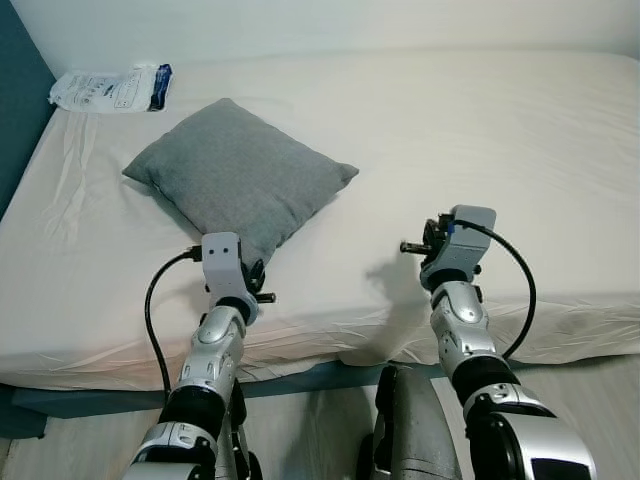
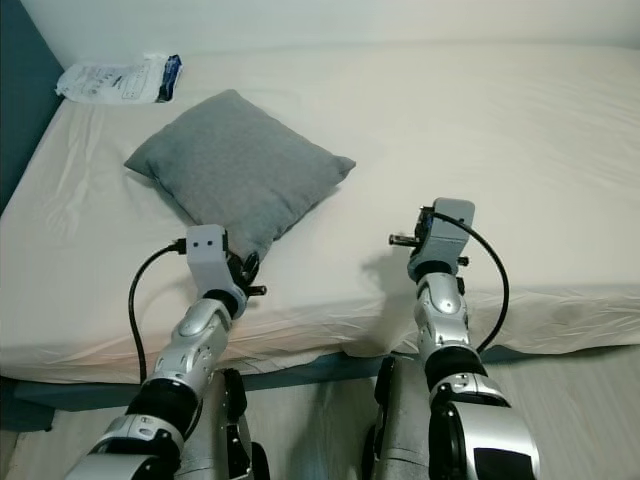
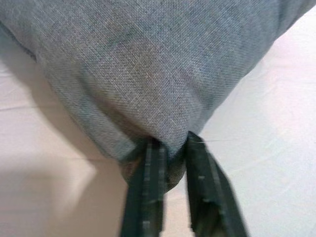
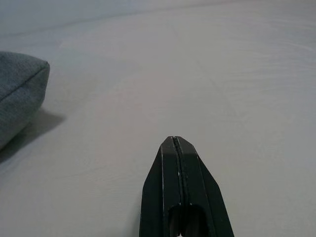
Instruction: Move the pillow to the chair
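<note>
One corner of the pillow [image 3: 148, 74], the corner nearest the robot, is pinched between the fingers [image 3: 148, 192] of the left gripper [image 3: 170, 153], so the rest of the cushion spreads away ahead of that claw across the bed [image 1: 480, 130], its diagonal running on from the claw toward the far left. Woven grey fabric, soft and plump, is seen bunched at the clamp, while the sheet beneath is smooth and pale. Well to the right of the pillow, the right gripper [image 4: 177, 143] is held pressed together and empty over bare sheet, so the left arm is judged the one placed for the lift.
</note>
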